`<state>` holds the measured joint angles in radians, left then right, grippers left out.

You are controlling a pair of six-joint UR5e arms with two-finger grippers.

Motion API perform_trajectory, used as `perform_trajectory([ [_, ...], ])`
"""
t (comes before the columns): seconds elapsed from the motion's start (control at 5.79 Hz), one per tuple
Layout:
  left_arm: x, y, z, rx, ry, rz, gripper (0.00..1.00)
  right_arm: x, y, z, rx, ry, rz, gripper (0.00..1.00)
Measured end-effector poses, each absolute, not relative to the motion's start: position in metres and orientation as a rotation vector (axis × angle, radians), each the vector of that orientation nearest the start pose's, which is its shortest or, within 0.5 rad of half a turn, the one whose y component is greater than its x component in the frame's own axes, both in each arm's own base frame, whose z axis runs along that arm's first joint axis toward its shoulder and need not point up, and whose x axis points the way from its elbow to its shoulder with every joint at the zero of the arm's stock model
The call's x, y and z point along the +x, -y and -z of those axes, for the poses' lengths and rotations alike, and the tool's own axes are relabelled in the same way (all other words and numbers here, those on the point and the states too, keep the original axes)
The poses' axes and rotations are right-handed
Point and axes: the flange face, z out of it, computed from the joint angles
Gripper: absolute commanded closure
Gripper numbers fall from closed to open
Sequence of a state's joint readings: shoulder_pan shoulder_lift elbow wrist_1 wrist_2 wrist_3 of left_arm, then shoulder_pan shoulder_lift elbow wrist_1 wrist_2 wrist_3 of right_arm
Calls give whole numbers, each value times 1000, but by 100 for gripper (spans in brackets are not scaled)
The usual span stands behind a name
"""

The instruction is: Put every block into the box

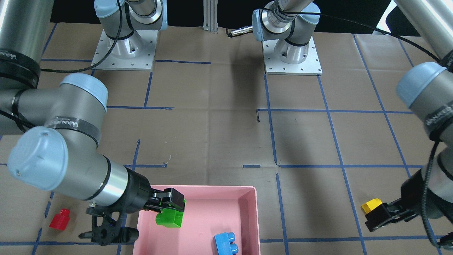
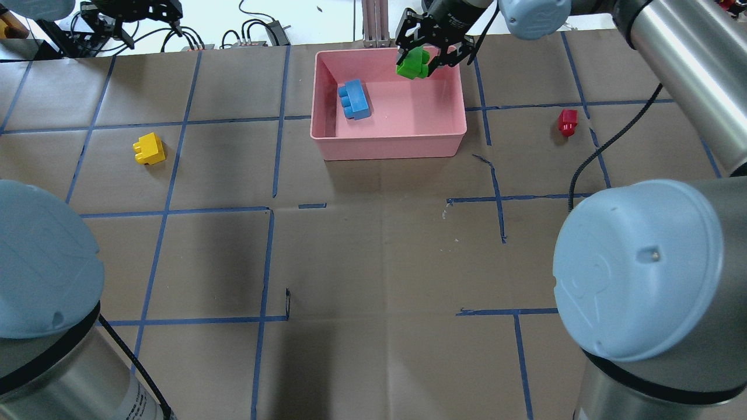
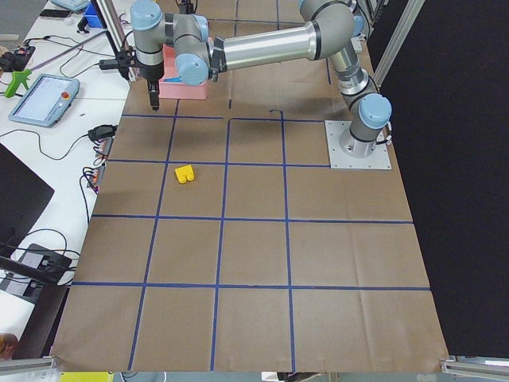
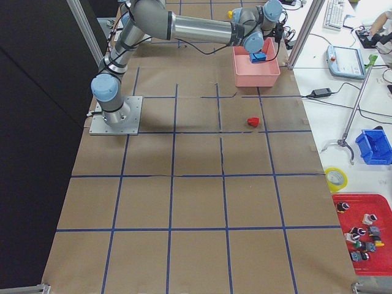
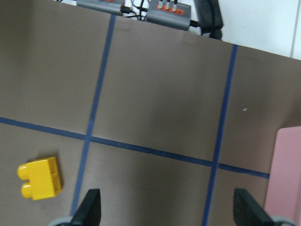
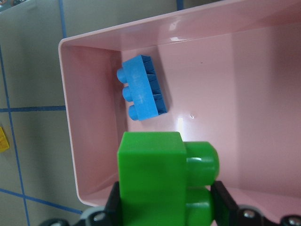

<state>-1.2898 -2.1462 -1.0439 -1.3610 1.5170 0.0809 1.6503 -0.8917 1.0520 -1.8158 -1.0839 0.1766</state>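
My right gripper [image 2: 417, 58] is shut on the green block [image 2: 413, 63] and holds it above the far right corner of the pink box [image 2: 385, 146]. The wrist view shows the green block [image 6: 164, 179] between both fingers, over the box floor. The blue block [image 2: 354, 100] lies inside the box on its left side. The yellow block [image 2: 149, 149] lies on the table to the left. My left gripper [image 5: 167, 214] is open and empty, raised above the table beyond the yellow block [image 5: 41, 178]. The red block [image 2: 567, 122] lies on the table right of the box.
Brown paper with blue tape lines covers the table [image 2: 373, 262]. Cables and small devices [image 5: 164, 9] lie along the far edge. Both arm bases [image 1: 290, 53] stand at the robot's side.
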Motion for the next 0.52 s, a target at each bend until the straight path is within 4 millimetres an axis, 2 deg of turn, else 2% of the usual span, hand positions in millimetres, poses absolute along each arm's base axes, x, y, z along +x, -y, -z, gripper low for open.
perform_trajectory([
  [0.17, 120, 738, -411, -321, -3138, 212, 0, 254, 751, -344, 104, -2642, 15, 76],
  [0.35, 158, 727, -398, -366, -3141, 151, 0, 264, 750, -337, 108, -2642, -1, 1],
  [0.52, 171, 718, -376, -403, -3151, 83, 0, 267, 750, -331, 109, -2648, -12, 0],
])
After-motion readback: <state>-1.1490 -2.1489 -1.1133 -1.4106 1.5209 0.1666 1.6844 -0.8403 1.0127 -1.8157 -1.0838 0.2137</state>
